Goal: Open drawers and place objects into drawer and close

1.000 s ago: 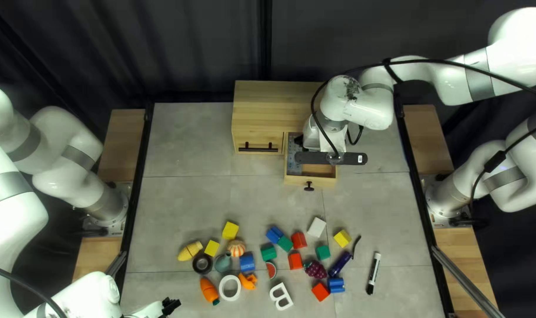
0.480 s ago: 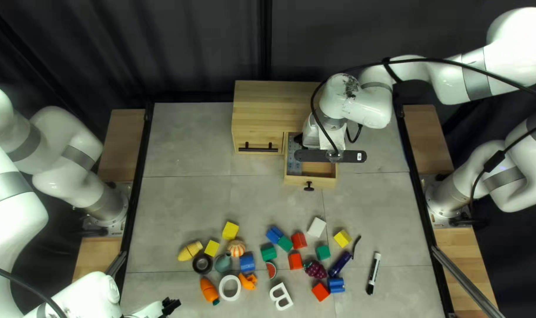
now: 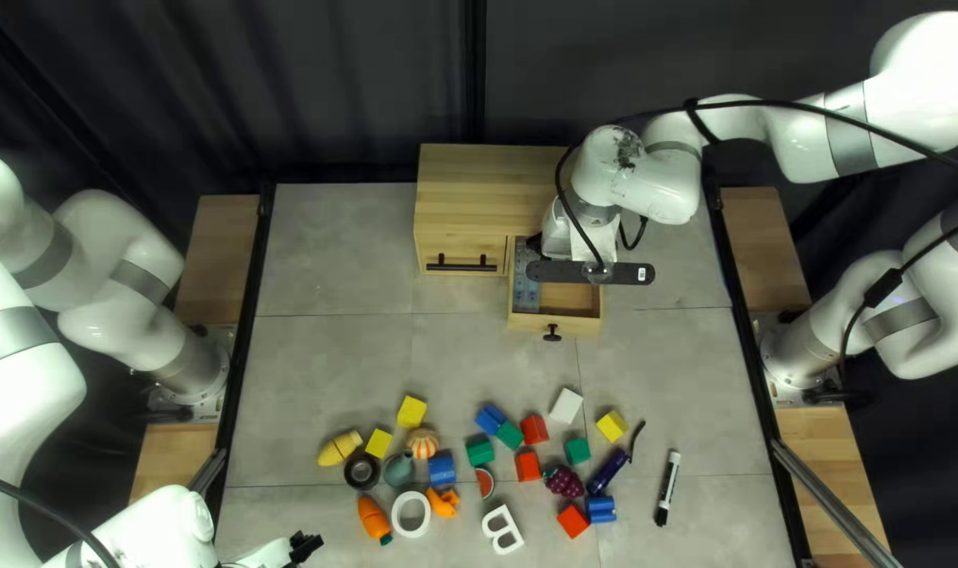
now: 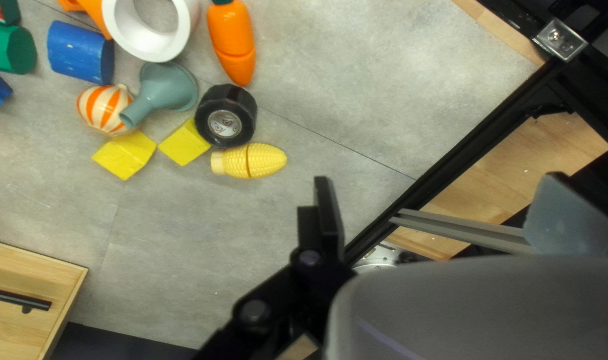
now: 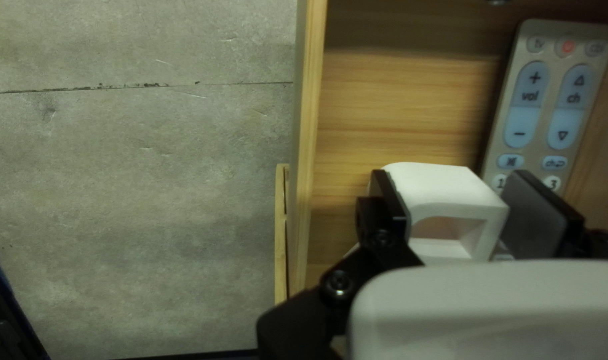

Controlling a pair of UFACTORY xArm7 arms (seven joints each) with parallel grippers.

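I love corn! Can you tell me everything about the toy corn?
The toy corn is yellow with bumpy kernels, perhaps plastic. A line rings its middle; one end is rounded, the other a smooth, paler stub. It lies on its side on the table, beside the black tape; I can't tell whether they touch.

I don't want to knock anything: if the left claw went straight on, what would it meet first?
Likely bare grey tabletop, though the black rail lies close to the left claw's line; depth is unclear.
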